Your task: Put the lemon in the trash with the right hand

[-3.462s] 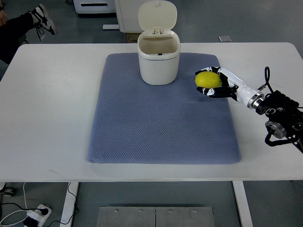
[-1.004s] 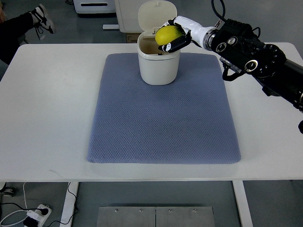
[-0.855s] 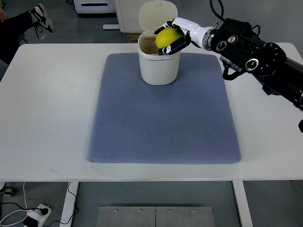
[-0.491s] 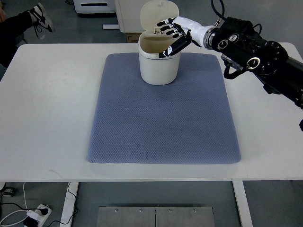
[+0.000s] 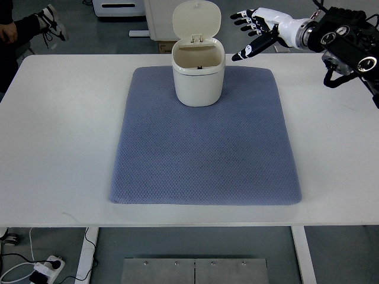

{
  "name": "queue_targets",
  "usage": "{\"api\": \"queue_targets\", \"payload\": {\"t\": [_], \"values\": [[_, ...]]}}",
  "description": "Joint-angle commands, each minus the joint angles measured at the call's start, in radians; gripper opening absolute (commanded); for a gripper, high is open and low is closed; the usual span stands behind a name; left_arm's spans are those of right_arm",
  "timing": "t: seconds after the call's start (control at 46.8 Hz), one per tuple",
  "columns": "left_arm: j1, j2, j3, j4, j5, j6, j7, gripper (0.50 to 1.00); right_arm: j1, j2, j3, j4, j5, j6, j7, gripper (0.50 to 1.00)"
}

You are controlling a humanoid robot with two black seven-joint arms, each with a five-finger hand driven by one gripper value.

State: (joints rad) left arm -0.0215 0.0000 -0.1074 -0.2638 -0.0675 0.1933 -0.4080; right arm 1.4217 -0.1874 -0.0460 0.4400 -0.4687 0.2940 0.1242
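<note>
Lemon isn't showing anywhere; the trash bin (image 5: 198,77) is sitting lid-up on the blue mat (image 5: 204,136), well to the left of the right hand (image 5: 256,32) and a bit nearer. Right hand is hanging over the desk's (image 5: 59,130) far edge, fingers (image 5: 246,53) spreading wide, gripping nothing. Someone's shoe (image 5: 53,23) is showing far left.

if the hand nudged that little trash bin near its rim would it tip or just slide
The trash bin looks like thin plastic, so probably light. It is taller than wide, and its open lid stands upright at the back, so a high nudge might tip it. The textured mat likely grips its base, hindering sliding.
</note>
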Motion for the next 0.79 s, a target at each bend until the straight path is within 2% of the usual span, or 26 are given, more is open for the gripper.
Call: {"api": "queue_targets", "payload": {"t": [0.0,0.171,0.385,0.62,0.769], "values": [[0.0,0.0,0.0,0.0,0.0,0.0,0.0,1.0,-0.02,-0.027,0.017,0.002,0.001,0.007,0.012,0.956],[0.0,0.0,0.0,0.0,0.0,0.0,0.0,1.0,-0.084,-0.089,0.074,0.019,0.062,0.011,0.019,0.956],[0.0,0.0,0.0,0.0,0.0,0.0,0.0,1.0,-0.161,-0.104,0.195,0.016,0.203,-0.007,0.009,0.954],[0.0,0.0,0.0,0.0,0.0,0.0,0.0,1.0,-0.256,-0.095,0.377,0.016,0.274,-0.134,0.008,0.952],[0.0,0.0,0.0,0.0,0.0,0.0,0.0,1.0,-0.299,-0.086,0.446,0.02,0.323,-0.154,-0.003,0.952]]}}
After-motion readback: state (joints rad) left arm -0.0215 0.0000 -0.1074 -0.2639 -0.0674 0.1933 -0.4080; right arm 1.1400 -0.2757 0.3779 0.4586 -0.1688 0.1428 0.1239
